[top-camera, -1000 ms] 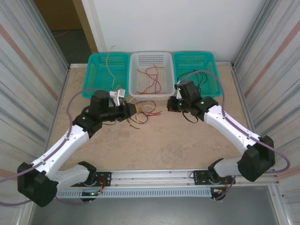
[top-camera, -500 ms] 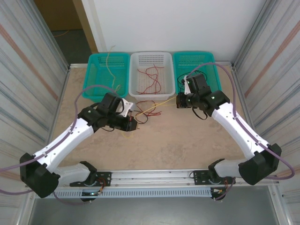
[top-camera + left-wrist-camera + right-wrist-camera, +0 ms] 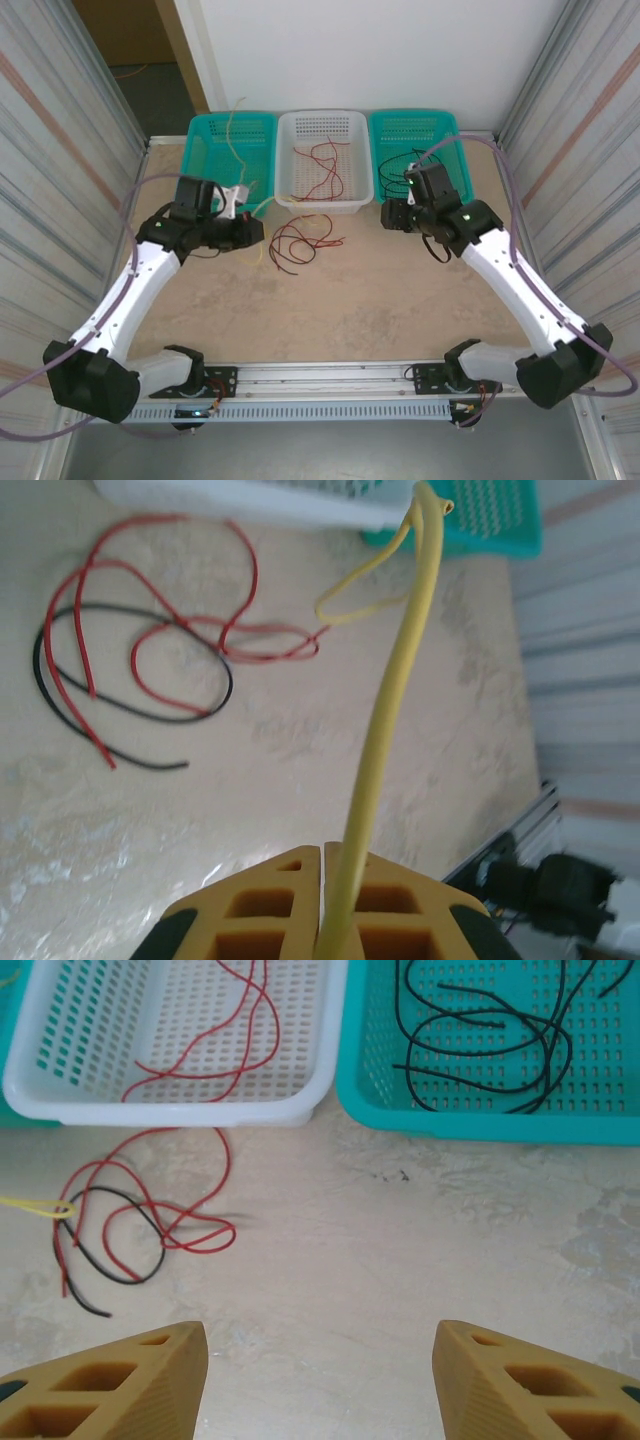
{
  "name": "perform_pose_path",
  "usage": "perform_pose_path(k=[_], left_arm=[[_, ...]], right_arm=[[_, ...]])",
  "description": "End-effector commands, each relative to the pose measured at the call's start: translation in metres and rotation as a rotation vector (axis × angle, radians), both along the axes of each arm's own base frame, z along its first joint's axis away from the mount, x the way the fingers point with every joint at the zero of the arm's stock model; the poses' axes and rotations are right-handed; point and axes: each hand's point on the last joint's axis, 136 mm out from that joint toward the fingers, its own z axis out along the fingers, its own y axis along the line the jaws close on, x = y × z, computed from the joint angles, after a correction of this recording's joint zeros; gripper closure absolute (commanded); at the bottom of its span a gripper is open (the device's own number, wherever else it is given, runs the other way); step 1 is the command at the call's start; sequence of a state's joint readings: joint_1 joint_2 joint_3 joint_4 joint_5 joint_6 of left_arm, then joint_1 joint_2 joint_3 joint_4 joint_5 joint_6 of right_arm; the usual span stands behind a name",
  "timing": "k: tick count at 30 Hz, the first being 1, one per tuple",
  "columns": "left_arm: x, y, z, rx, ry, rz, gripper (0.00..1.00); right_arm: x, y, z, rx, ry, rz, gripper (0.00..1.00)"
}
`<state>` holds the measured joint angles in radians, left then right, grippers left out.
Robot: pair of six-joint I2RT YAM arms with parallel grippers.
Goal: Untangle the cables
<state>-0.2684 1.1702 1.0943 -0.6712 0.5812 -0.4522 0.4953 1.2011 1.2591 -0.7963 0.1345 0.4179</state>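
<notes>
Left hand [image 3: 322, 865] is pressed together, pinching the yellow cable [image 3: 385, 730], which runs up from the fingertips and loops above the worktop [image 3: 400, 300]. Right hand [image 3: 320, 1335] is spread and empty, over bare worktop. The red-and-black cable tangle [image 3: 290, 245] lies loose on the worktop at 6 o'clock of the white basket [image 3: 160, 1112]. The left hand is at the tangle's 9 o'clock, the right hand at its 3 o'clock. Red cables lie in the white basket and black cables in the teal basket [image 3: 480, 1125].

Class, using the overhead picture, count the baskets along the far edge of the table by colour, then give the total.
Teal baskets: 2
White basket: 1
Total: 3
</notes>
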Motion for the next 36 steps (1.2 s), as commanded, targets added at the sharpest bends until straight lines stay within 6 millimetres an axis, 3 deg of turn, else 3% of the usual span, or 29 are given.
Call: perform_pose_path(k=[1,7,15,19,23,24,26,30,36], left_arm=[[0.023,0.006,0.053,-0.144,-0.113,0.056,1.00],[0.084,0.050,0.083,-0.211,-0.203,0.275,1.00],[0.158,0.097,0.107,-0.271,-0.309,0.498,1.00],[0.190,0.105,0.112,-0.298,-0.328,0.527,1.00],[0.220,0.107,0.104,-0.309,-0.321,0.539,1.00],[0.227,0.108,0.101,-0.305,-0.321,0.538,0.90],[0.241,0.113,0.087,-0.285,-0.290,0.569,0.51],[0.257,0.106,0.056,-0.301,-0.192,0.561,0.02],[0.243,0.088,0.029,-0.266,-0.122,0.488,0.01]], right_arm=[[-0.014,-0.004,0.008,0.051,-0.005,-0.029,0.39],[-0.026,0.014,0.007,0.130,0.016,0.002,0.39],[-0.038,0.061,-0.002,0.106,0.045,0.100,0.40],[-0.040,0.080,-0.003,0.107,0.052,0.140,0.40],[-0.042,0.092,-0.005,0.112,0.060,0.162,0.41],[-0.042,0.093,-0.005,0.111,0.061,0.164,0.41],[-0.043,0.096,-0.005,0.107,0.062,0.170,0.41],[-0.045,0.095,-0.004,0.108,0.060,0.170,0.41],[-0.043,0.099,-0.011,0.114,0.067,0.168,0.41]])
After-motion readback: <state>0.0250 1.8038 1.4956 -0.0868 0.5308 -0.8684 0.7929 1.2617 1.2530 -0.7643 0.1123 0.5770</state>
